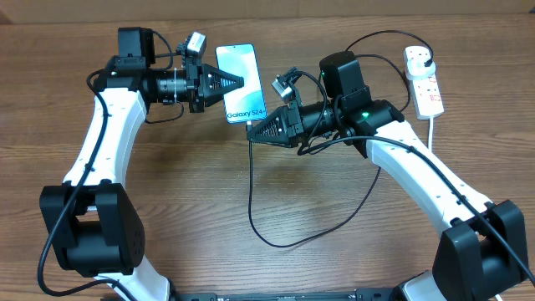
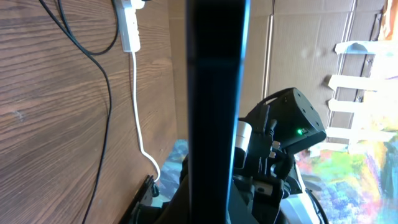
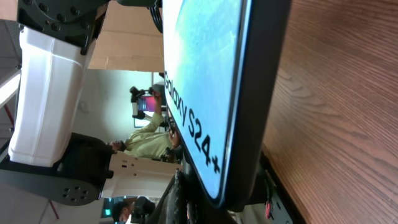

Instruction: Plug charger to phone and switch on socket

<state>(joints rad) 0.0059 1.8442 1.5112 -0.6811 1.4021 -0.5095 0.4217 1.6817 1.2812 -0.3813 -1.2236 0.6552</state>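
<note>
- phone (image 1: 242, 71) is up near the far middle of the table (image 1: 334, 251), screen lit, with the left gripper (image 1: 232, 83) clenched on its left edge
- left wrist cam is blocked down the middle by the phone's dark edge (image 2: 214, 93); the table, cables, socket and right arm (image 2: 292, 124) show around it
- right gripper (image 1: 254, 130) is right at the phone's bottom end, clamped on the charger (image 1: 251, 201) tip, with the connector itself just visible
- charger cable loops down across the table and back up to the right
- socket (image 1: 424, 84) sits far right, well apart from the phone, black plug in its top end, white cord (image 1: 432, 125) trailing down
</note>
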